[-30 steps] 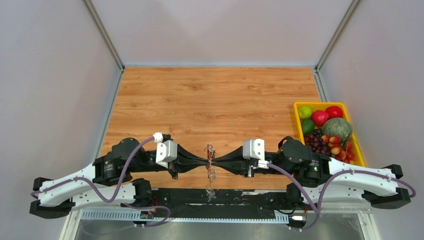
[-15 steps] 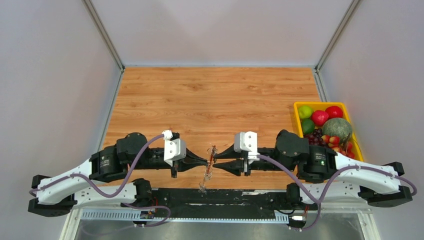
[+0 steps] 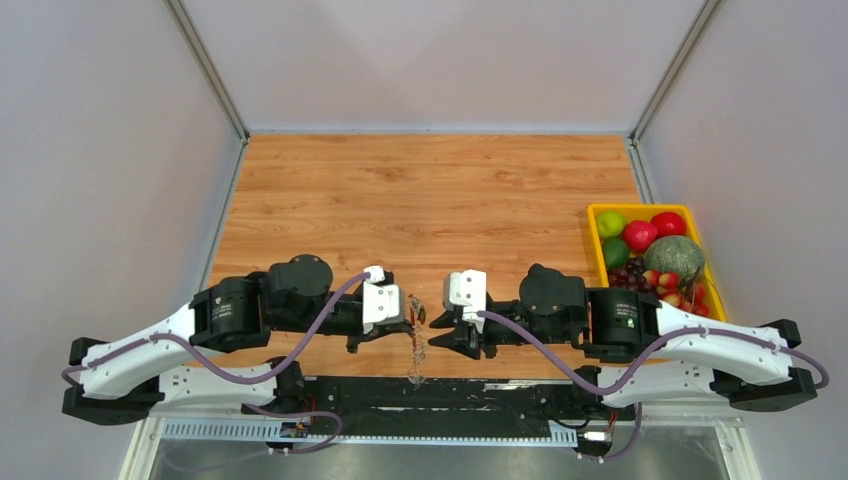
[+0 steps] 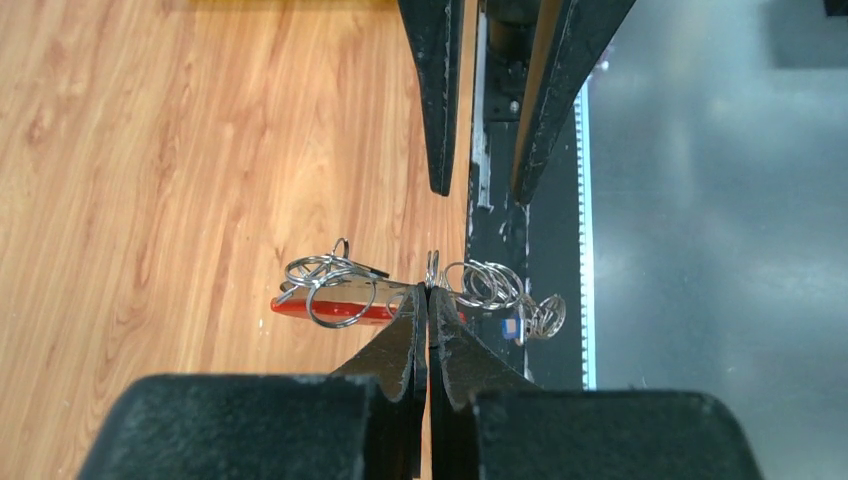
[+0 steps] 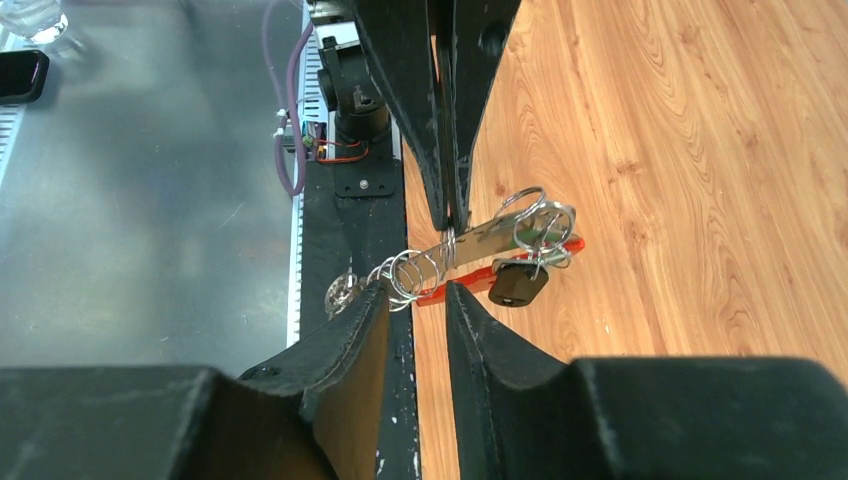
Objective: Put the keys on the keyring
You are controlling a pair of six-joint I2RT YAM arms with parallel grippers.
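The keyring [image 3: 416,340] hangs between both grippers at the table's near edge. My left gripper [image 3: 408,318] is shut on it. In the left wrist view the left gripper [image 4: 428,292] pinches a silver ring, with the red loop [image 4: 320,309] and more rings to the left. The coiled chain [image 4: 490,285] with a small blue tag [image 4: 510,327] is to the right. My right gripper [image 3: 433,322] is open just right of it. In the right wrist view the chain end is to the left of the right gripper's open fingers. A black-headed key [image 5: 515,285] and a silver key blade [image 5: 490,235] hang on the rings by the red loop [image 5: 470,283].
A yellow tray [image 3: 598,211] of fruit stands at the right edge of the wooden table [image 3: 430,200]. A black rail [image 3: 460,392] runs along the near edge under the chain. Grey walls close in both sides.
The right gripper has opened and let go of the keyring. Both wrists have moved in toward the centre and tilted. The left gripper stays shut on the keyring.
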